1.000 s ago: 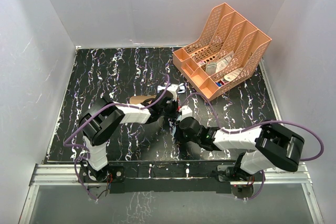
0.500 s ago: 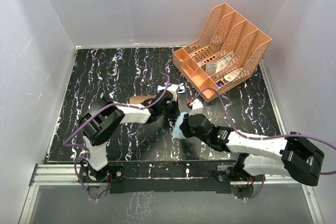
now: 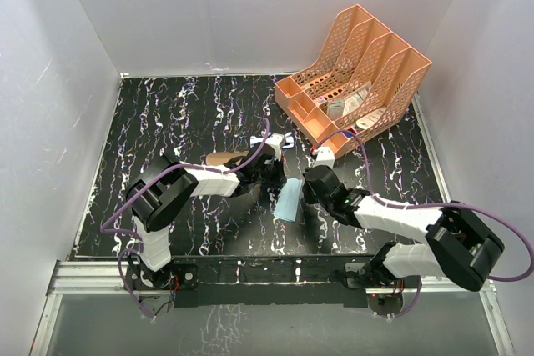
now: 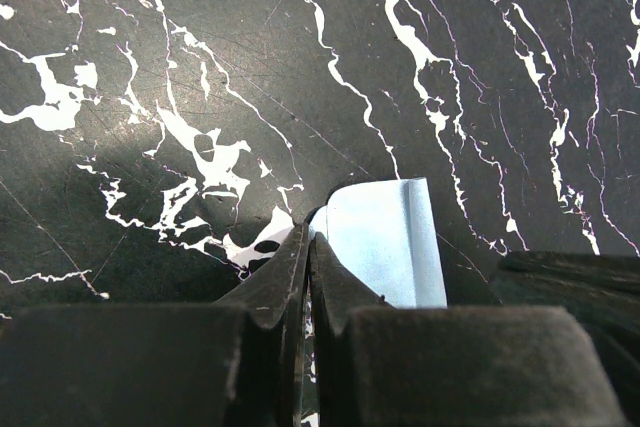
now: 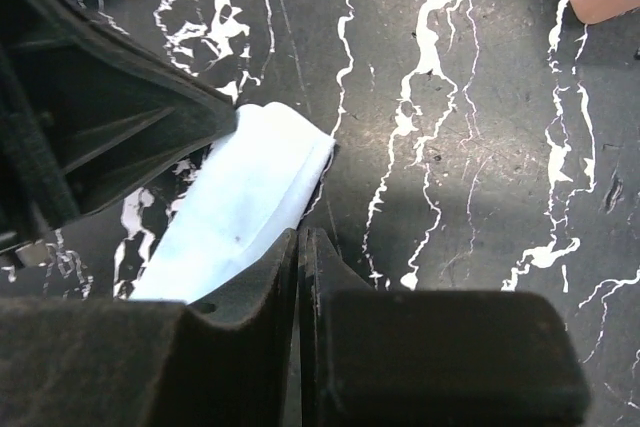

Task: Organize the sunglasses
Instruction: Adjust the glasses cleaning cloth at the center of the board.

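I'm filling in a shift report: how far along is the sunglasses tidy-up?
Done: nothing looks finished; the sunglasses lie loose on the table beyond the left arm, outside the brown case. In hand: left tool and right tool are both shut beside the light blue cloth. Left: probably stowing glasses and cloth.

The overhead view is lit evenly and brightly, seemingly from above; soft shadows are cast on the table; in both wrist views the near fingers are rendered dark and blurred.
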`<state>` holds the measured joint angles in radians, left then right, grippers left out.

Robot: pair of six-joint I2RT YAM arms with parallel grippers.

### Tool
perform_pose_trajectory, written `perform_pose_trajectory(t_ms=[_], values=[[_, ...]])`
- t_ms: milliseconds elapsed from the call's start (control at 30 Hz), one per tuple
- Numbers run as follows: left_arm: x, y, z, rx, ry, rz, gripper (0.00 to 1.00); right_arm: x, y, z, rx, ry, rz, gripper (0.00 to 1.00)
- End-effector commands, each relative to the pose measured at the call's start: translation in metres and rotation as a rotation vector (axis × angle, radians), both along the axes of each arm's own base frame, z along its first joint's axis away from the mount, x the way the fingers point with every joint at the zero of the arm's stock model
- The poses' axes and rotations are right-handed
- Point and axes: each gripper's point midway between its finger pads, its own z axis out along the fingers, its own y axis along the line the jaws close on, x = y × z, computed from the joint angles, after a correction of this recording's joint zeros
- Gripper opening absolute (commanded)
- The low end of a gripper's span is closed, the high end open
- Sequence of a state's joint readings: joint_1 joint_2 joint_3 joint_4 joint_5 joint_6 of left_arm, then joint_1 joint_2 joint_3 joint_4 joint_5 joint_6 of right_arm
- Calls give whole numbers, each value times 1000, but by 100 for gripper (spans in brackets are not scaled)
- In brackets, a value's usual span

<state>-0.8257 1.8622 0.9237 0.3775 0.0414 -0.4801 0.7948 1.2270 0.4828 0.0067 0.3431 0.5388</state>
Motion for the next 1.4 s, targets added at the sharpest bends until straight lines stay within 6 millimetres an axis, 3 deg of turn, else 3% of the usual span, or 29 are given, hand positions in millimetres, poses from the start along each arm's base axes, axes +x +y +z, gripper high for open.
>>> perform_pose_trajectory(t_ms=[0, 67, 167, 433, 567, 700, 833, 1100, 1367], values=[[-11, 21, -19, 96, 50, 6, 0, 23, 16, 19, 46, -64, 15, 4], [-10, 21, -14, 100, 36, 7, 0, 24, 18, 15, 44, -55, 18, 4], [-7, 20, -5, 112, 11, 3, 14, 24, 19, 12, 44, -50, 24, 4], [-5, 26, 14, 134, -43, 24, 20, 25, 18, 11, 41, -49, 26, 4], [-4, 33, 21, 134, -64, 44, 15, 25, 17, 11, 40, -48, 24, 4], [-4, 37, 28, 131, -79, 57, 0, 26, 18, 12, 42, -52, 25, 4], [-5, 38, 31, 124, -82, 60, 0, 28, 22, 14, 48, -54, 38, 4], [-11, 38, 14, 120, -52, 56, 0, 33, 32, 24, 66, -64, 63, 5], [-12, 36, 7, 120, -38, 50, 0, 36, 38, 17, 62, -50, 75, 5]])
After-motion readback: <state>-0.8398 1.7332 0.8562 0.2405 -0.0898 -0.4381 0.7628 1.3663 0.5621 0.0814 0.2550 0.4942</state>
